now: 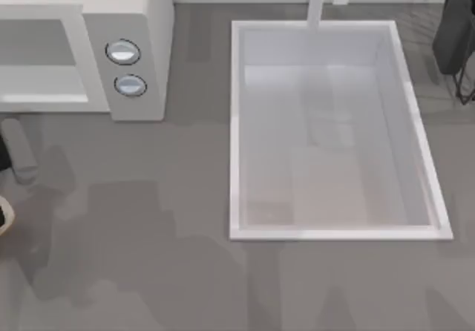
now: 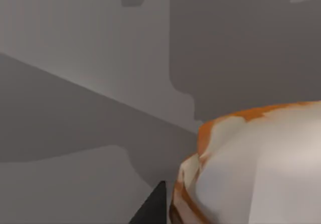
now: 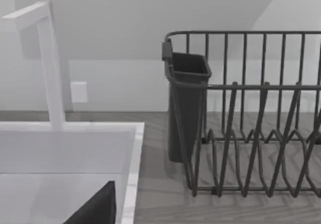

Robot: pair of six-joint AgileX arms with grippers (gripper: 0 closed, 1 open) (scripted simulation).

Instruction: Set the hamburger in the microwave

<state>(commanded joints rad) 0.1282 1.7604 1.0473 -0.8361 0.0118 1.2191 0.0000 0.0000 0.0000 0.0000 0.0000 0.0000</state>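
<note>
We find the hamburger (image 2: 256,169) close against our left claw's finger (image 2: 153,209); whether the claw grips it, we cannot tell. Step judged: carrying. Next, bring it level with the microwave (image 1: 141,19) cavity at the worktop's left rear.

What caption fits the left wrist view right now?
Hamburger looms close beside a dark fingertip, above the grey countertop.
</note>
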